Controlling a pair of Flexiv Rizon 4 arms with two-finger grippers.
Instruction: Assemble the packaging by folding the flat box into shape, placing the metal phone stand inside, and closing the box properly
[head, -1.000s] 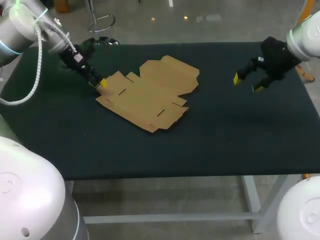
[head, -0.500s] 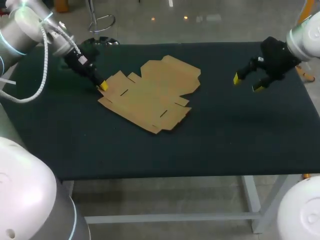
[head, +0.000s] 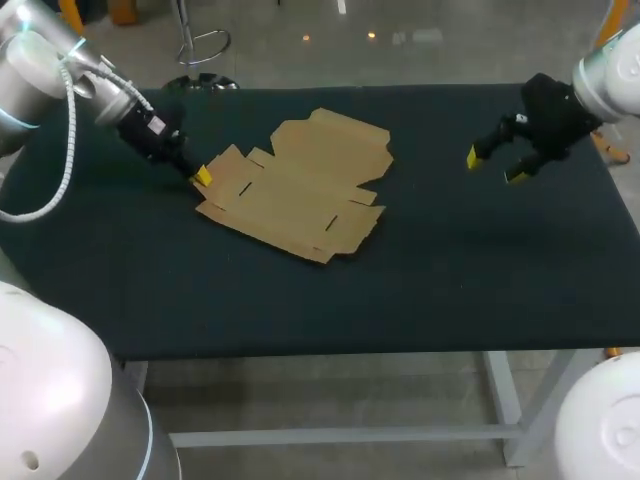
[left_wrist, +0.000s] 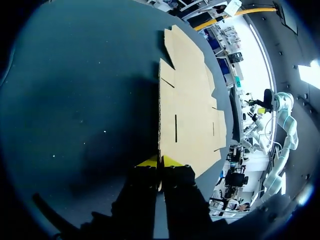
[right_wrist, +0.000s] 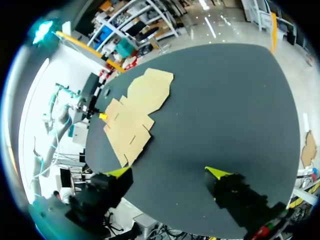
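Observation:
The flat brown cardboard box (head: 300, 185) lies unfolded on the dark table (head: 450, 270), left of centre. My left gripper (head: 203, 177) is at the box's left flap. In the left wrist view the yellow tips (left_wrist: 161, 161) stand pressed together, pinching the cardboard (left_wrist: 187, 115) edge between them. My right gripper (head: 495, 167) hangs open above the right side of the table, well away from the box. Seen from the right wrist, its gripper (right_wrist: 167, 172) holds nothing and the box (right_wrist: 135, 107) lies far ahead. No metal phone stand shows in any view.
Bare dark tabletop (right_wrist: 215, 100) stretches between the box and my right gripper and along the front edge.
My left gripper has shut on the box's left flap. The box has shifted and turned a little on the table. My right arm has not moved.

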